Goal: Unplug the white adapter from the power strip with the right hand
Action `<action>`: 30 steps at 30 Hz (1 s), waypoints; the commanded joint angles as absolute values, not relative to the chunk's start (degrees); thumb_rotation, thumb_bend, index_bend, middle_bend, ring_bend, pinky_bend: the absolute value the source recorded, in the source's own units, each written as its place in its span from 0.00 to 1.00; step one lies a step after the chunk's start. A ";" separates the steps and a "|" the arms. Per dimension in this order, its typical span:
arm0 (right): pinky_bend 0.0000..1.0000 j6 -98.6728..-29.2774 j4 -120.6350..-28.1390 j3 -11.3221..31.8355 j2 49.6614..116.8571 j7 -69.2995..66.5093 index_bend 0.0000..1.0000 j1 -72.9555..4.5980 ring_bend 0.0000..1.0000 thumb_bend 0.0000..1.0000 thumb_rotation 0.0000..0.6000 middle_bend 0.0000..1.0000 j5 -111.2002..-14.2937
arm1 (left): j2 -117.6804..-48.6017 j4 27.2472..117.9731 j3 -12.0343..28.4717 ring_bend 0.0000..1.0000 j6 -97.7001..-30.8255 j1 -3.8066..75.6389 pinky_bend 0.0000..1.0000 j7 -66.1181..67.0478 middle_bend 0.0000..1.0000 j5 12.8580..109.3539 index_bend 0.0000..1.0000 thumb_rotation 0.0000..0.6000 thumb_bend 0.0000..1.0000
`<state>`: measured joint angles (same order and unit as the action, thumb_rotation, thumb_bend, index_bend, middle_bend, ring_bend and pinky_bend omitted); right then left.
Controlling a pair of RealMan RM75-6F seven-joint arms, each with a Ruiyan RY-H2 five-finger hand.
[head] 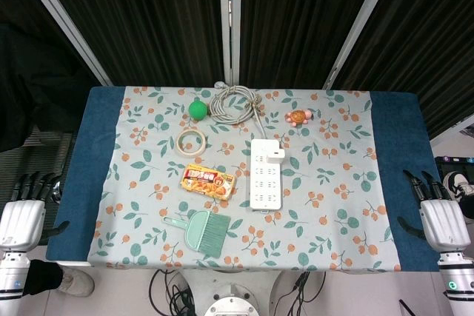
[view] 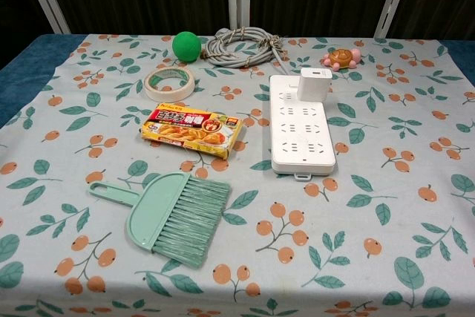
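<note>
A white power strip (head: 266,175) (view: 300,128) lies lengthwise at the table's middle. A white adapter (head: 275,156) (view: 315,84) is plugged upright into its far right corner. The strip's grey cord (head: 235,103) (view: 241,46) is coiled behind it. My right hand (head: 441,216) hangs off the table's right edge, fingers spread and empty, far from the adapter. My left hand (head: 24,212) hangs the same way off the left edge. Neither hand shows in the chest view.
Left of the strip lie a snack box (head: 208,180) (view: 192,128), a tape roll (head: 191,141) (view: 169,82) and a green ball (head: 197,109) (view: 186,45). A green brush sits near the front edge. A small turtle toy (head: 298,116) (view: 341,57) rests behind right.
</note>
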<state>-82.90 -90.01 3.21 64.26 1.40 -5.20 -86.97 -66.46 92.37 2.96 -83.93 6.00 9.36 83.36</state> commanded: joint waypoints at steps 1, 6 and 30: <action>0.17 -82.14 -90.11 3.36 64.41 1.76 0.00 -5.72 0.05 0.11 1.00 0.19 -86.64 | -66.70 92.14 3.09 0.01 -83.44 6.28 0.02 9.40 0.12 83.03 0.16 1.00 0.03; 0.17 -80.76 -90.20 3.70 64.68 1.94 0.00 -6.67 0.05 0.10 1.00 0.19 -86.06 | -66.80 92.26 3.29 0.01 -82.62 6.78 0.02 9.62 0.12 82.59 0.16 1.00 0.03; 0.17 -63.20 -96.74 9.28 59.80 -1.72 0.02 -23.20 0.06 0.21 1.00 0.22 -87.18 | -74.75 95.98 4.97 0.10 -63.63 28.14 0.13 5.73 0.23 98.83 0.27 1.00 0.16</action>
<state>-67.45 -95.07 7.66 59.93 -2.80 -19.45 -88.37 -71.80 96.43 4.28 -67.92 23.63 6.50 95.76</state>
